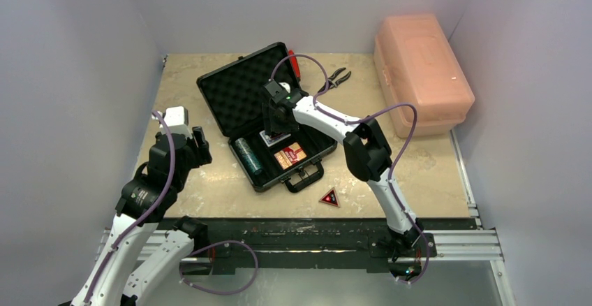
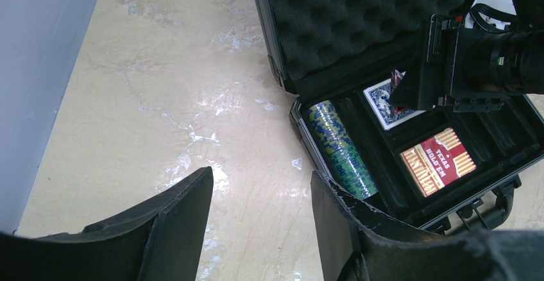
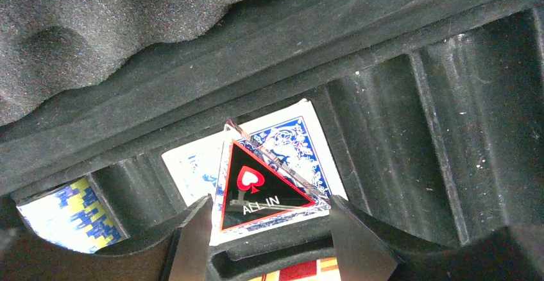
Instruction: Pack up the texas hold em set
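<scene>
The right tool (image 3: pixel 271 201) stood apart, straddling a triangle (image 3: pixel 260 191) laid on the blue deck (image 3: pixel 292 140) beneath it in the case (image 1: pixel 234 96). The left tool (image 2: pixel 261 173) hung apart, empty. Placing seemed done; next, likely fetching the second triangle (image 1: pixel 329 198), back toward its base.

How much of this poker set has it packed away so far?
Done: the chip roll, blue deck and red deck sit in slots of the case. In hand: an ALL IN triangle is between the jaws of the right gripper, over the blue deck. Left: the second triangle lies on the table beside the case, and the lid stands open.
</scene>
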`<state>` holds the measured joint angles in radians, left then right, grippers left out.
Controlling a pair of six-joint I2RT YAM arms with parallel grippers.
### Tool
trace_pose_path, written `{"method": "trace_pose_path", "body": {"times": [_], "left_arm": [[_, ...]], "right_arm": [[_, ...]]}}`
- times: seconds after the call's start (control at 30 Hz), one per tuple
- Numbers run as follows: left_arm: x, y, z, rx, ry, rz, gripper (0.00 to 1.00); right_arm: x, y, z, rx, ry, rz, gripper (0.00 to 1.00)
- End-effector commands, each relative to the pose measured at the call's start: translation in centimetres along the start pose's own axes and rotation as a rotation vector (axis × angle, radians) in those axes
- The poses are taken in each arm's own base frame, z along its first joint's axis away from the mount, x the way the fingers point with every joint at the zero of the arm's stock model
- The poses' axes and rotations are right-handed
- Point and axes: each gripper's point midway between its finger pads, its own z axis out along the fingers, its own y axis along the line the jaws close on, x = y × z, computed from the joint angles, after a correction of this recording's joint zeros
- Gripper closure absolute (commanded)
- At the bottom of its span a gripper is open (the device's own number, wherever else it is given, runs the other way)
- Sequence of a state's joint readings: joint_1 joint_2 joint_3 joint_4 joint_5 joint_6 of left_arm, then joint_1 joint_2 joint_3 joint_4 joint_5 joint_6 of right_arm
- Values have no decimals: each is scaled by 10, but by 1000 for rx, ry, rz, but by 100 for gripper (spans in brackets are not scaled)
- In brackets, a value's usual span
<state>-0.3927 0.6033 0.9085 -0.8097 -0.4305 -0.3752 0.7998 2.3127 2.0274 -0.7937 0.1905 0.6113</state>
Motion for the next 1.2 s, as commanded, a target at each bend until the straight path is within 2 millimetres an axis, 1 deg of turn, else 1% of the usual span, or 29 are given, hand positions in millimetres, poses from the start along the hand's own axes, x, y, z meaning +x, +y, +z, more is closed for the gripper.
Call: {"method": "trace_pose_path", "body": {"times": [0.0,0.07,0.2,0.23,0.27,0.37,0.53,0.63,0.9,1.07,1.17], "left_arm": [[-16,-1,-6,11,-44,-29,43],[-17,-1,-6,11,-46,-30,43],[-16,-2,-6,14,-44,-30,43],[-16,-2,-6,14,-44,-30,43],[-16,-2,-6,14,-44,-29,43],[-16,-2,-6,13,-44,-29,43],[-16,-1,-5,8,-42,-28,43],[-16,0,-5,3,-44,-27,43],[-15,1,-2,-10,-35,-15,43],[-16,5,-3,-25,-51,-18,41],[-17,7,-3,-41,-55,-18,41]], "right_arm": [[-7,10,-5,-25,-19,24,45],[-6,10,-5,-26,-16,26,36],[-7,11,-6,-30,-18,32,22],[-8,12,-7,-32,-20,33,14],[-9,12,-9,-34,-23,34,10],[-14,15,-14,-44,-38,37,4],[-26,20,-29,-70,-73,32,1],[-35,23,-44,-87,-102,14,1],[-50,22,-81,-116,-196,0,1],[-50,12,-107,-97,-231,-4,1],[-42,-1,-115,-71,-237,4,1]]}}
